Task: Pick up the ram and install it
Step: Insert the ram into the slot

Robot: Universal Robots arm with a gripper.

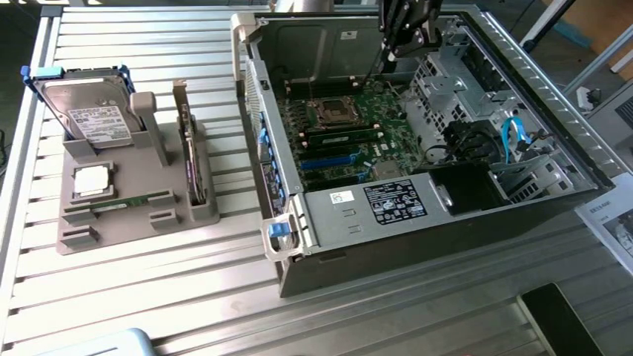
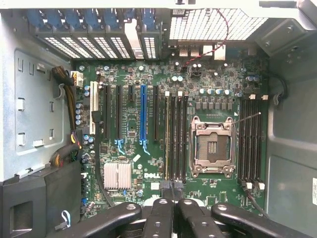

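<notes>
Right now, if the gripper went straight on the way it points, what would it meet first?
Likely the memory slots beside the processor socket on the motherboard, right ahead of the gripper; depth is unclear.

Open room straight ahead of the gripper [image 2: 173, 192] jaws, down to the slots [image 2: 176, 136]. Walled in by case [image 2: 292, 163] sides flanking the jaws; cables [image 2: 67, 99] along one wall.

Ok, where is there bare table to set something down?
Bare slats: the wide band of table below the grey fixture and computer case in the exterior view, and the narrow strip between those two. Inside the case it is crowded.
</notes>
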